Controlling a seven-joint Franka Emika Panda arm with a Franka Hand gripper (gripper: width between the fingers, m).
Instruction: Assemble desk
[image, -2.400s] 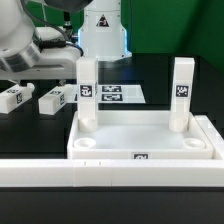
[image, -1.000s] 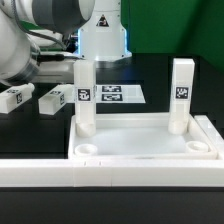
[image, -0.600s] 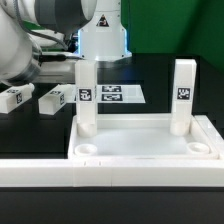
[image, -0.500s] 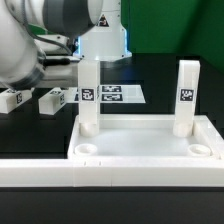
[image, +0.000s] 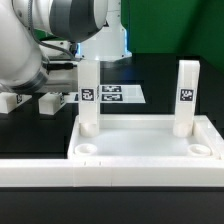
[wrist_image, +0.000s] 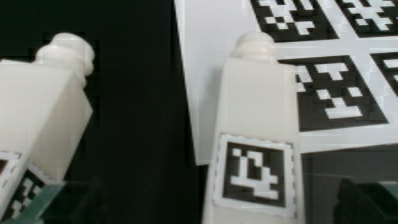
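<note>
Wrist view shows the gripper (wrist_image: 205, 200) spread wide, holding nothing, over a loose leg (wrist_image: 249, 120) lying at the marker board's (wrist_image: 338, 60) edge. Two legs (image: 88, 95) already stand in the tabletop (image: 140, 135); next, the arm likely must lower and pinch this third one.

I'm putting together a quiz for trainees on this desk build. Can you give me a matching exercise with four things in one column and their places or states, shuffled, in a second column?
Things
1. upright legs
2. loose legs
3. near sockets
4. marker board

Places or states
A. empty
B. flat, beyond the tabletop
C. standing in the tabletop's far corners
D. on their sides, at the exterior view's left

Pairs: 1-C, 2-D, 3-A, 4-B
</note>
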